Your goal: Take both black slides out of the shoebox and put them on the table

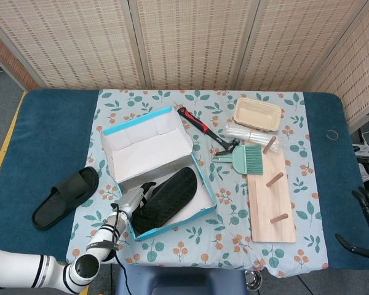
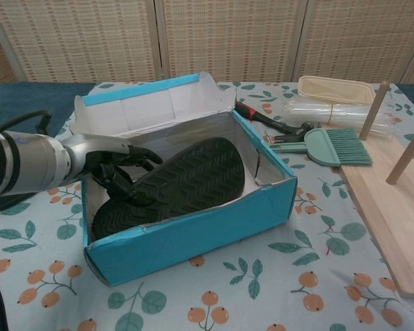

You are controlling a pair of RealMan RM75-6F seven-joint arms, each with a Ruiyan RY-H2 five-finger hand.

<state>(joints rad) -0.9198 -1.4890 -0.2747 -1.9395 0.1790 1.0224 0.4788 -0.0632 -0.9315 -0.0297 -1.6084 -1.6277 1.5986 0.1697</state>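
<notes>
Reaching over the near-left wall of the open blue cardboard shoebox (image 2: 214,221), the left hand (image 2: 117,169) has its dark fingers curled around the heel end of the black rubber slide (image 2: 176,186) lying sole-up inside, seemingly gripping it for a lift, though the wall hides whether the hold is firm. Well to the left, the other black slide (image 1: 64,196) rests on the blue surface (image 1: 43,132) beside the floral cloth (image 1: 234,236), so half the job looks done. Only dark fingertips of the right hand (image 1: 363,203) show at the far right edge, too little to tell their state.
</notes>
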